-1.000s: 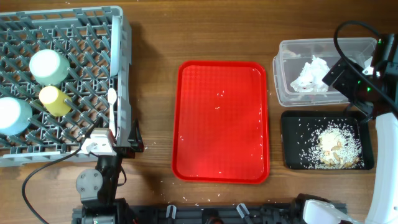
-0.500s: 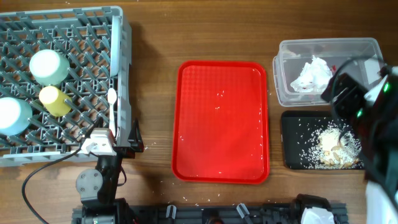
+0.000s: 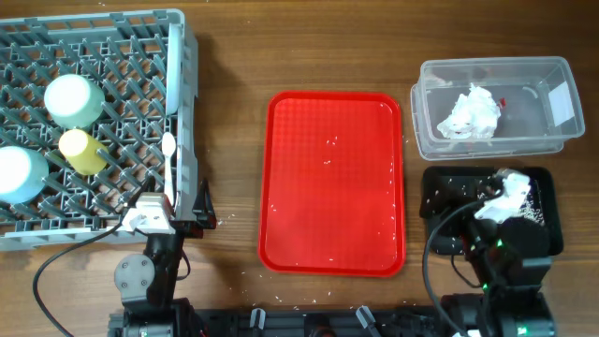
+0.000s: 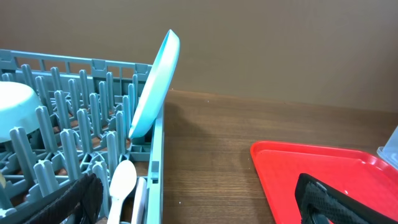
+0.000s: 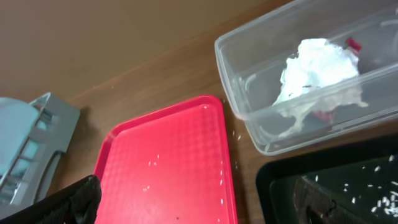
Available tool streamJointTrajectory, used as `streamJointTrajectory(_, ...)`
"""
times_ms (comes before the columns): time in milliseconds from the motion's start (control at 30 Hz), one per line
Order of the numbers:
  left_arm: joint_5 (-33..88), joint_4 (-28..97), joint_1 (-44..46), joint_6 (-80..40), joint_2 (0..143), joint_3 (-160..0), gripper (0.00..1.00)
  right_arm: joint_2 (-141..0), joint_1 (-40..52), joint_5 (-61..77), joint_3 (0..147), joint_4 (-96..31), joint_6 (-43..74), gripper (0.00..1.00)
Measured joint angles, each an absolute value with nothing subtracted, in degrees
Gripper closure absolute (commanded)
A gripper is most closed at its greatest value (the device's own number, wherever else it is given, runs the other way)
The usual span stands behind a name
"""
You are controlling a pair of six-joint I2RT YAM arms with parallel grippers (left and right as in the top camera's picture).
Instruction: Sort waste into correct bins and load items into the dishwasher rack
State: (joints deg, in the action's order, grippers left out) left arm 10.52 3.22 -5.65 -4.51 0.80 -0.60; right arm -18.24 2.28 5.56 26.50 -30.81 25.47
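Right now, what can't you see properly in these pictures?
- Overhead: the right arm covers most of the black tray, hiding what lies in it.
- Right wrist: the tissue hides most of the red wrapper.
- Left wrist: the bottom edge cuts off the handle of the spoon.

My right arm (image 3: 505, 257) lies over the black tray (image 3: 550, 183) in the overhead view, and most of the rice (image 3: 533, 198) is buried under it. On my right wrist camera the tray runs off the bottom edge and the clear tub (image 5: 249, 93) off the right. The red wrapper (image 5: 352, 43) is just a scrap peeking from behind the tissue (image 5: 320, 68). The rack (image 3: 94, 122) and one bowl (image 3: 17, 175) are clipped at the overhead's left edge. The spoon (image 4: 122, 182) has its handle dropping out of frame.
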Motion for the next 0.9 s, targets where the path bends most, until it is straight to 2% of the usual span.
streamJointTrajectory(500, 10.52, 3.2, -5.65, -4.51, 0.8, -0.6, 0.0, -3.7, 2.28, 6.46, 9.04, -9.65, 26.79, 0.01)
streamJointTrajectory(900, 10.52, 3.22, -5.65, -4.51, 0.8, -0.6, 0.0, -1.15, 2.28, 6.39, 3.81, -2.31, 25.5, 0.0)
